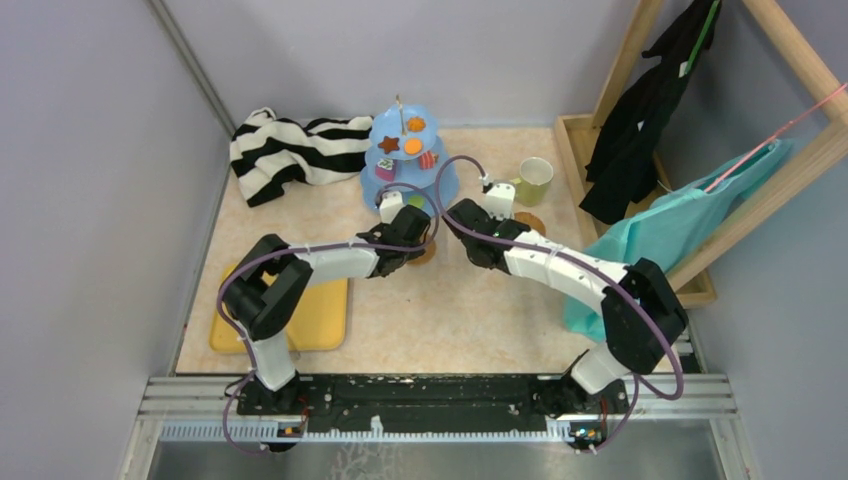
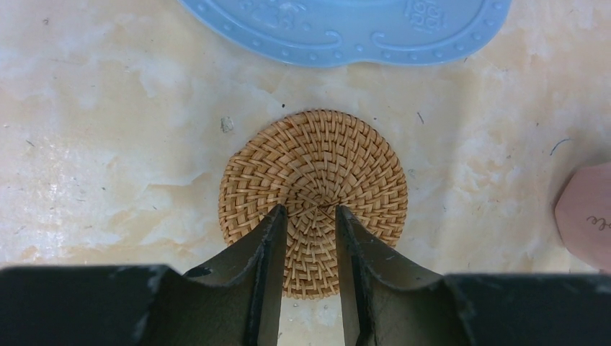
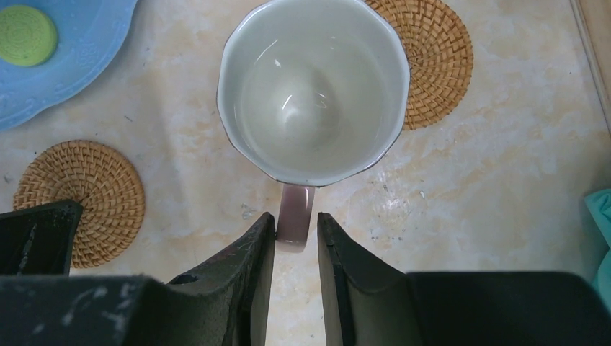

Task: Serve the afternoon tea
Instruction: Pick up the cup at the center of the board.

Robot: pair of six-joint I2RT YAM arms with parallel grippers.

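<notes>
Firm up right claw (image 3: 295, 218) round the pink-handled cup (image 3: 313, 86) handle (pinched or loose, can't tell), then centre on coaster (image 3: 441, 65).

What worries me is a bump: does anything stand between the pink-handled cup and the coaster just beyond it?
Nothing visible does. In the right wrist view the pink-handled cup overlaps the near edge of that coaster, whose visible part is bare. The yellow-green cup stands farther back, off it.

Light-blue stand (image 1: 372, 182); tan woven coaster (image 2: 313, 173); pink-handled white cup (image 3: 313, 94); black-white striped cloth (image 1: 290, 150).
</notes>
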